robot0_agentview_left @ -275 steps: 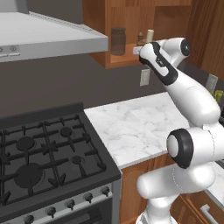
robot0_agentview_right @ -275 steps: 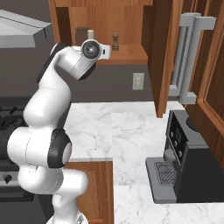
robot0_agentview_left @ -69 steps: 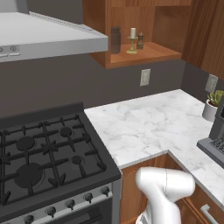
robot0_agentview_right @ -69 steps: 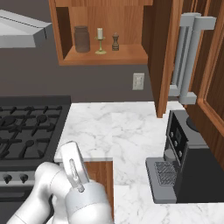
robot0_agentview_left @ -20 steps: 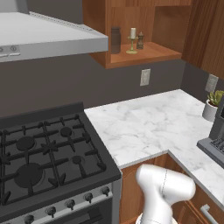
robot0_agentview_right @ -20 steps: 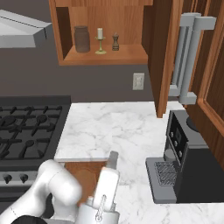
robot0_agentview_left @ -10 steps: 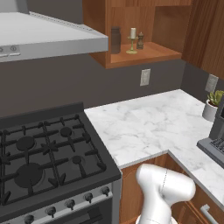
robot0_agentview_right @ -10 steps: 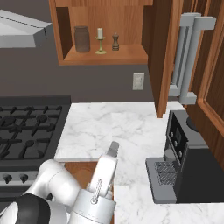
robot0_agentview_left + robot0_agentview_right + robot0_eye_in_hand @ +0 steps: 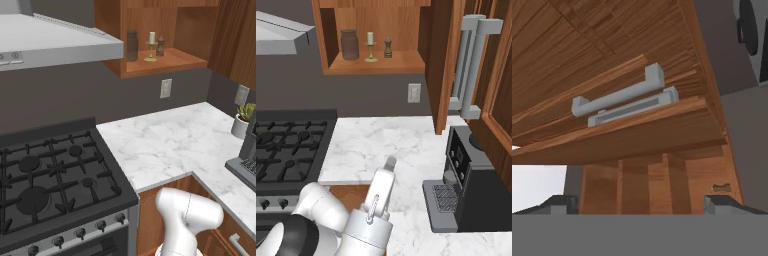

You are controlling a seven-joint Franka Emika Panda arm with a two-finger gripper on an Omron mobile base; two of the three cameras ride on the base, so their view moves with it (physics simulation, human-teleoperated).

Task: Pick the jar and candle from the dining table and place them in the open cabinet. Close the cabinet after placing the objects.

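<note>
The grey jar (image 9: pixel 349 45) and the cream candle (image 9: pixel 370 46) on its brass holder stand side by side on the shelf of the open wooden cabinet (image 9: pixel 376 65). They show again as jar (image 9: pixel 132 46) and candle (image 9: pixel 151 45). The cabinet door (image 9: pixel 440 60) hangs open to the right, silver bar handle (image 9: pixel 471 65) on its far face. My gripper (image 9: pixel 390 163) sits low over the counter's front edge, pointing up. In the hand view the gripper (image 9: pixel 644 205) is open, empty, looking up at brown wood and the handle (image 9: pixel 619 95). The dining table is out of view.
A small dark pepper mill (image 9: pixel 388 48) stands right of the candle. A black gas stove (image 9: pixel 45 175) and grey range hood (image 9: pixel 55 45) lie left. The marble counter (image 9: pixel 386 140) carries a coffee machine (image 9: pixel 466 185) and a potted plant (image 9: pixel 242 120). A wall outlet (image 9: pixel 414 93) sits under the cabinet.
In the right base view the hand has swung a little right and come down from beside the shelf to above the counter's edge. Jar and door have not moved; the candle has.
</note>
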